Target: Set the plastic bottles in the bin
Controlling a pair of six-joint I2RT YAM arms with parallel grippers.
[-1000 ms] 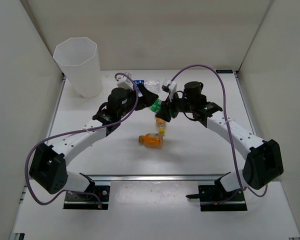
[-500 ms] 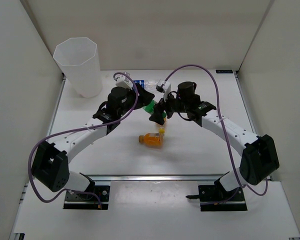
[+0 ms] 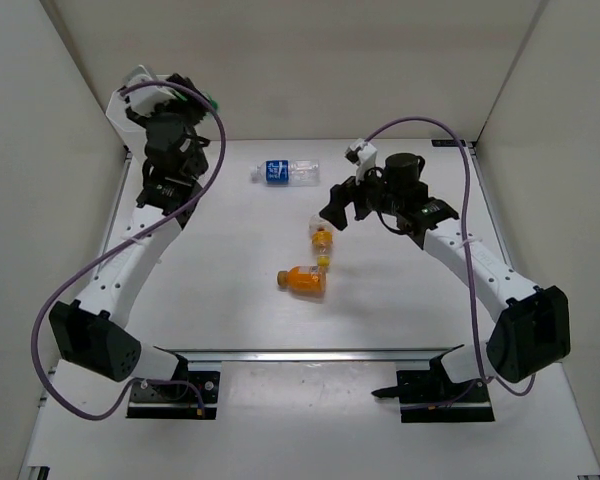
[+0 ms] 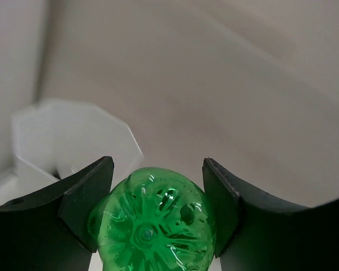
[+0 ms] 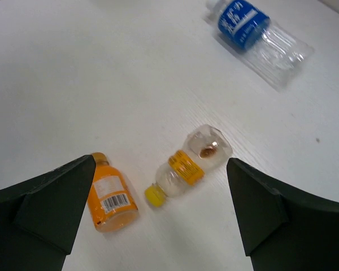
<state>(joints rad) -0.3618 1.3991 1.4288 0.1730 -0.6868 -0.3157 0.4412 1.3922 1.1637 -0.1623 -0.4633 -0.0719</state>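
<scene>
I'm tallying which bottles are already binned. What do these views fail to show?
- Inside of the bin: the left arm largely covers it in the top view, and the left wrist view shows only a blurred piece of rim.
- The green bottle: only its base shows in the left wrist view, cut by the bottom edge; neck and cap are hidden.
- The orange bottle: label print too small to read.
</scene>
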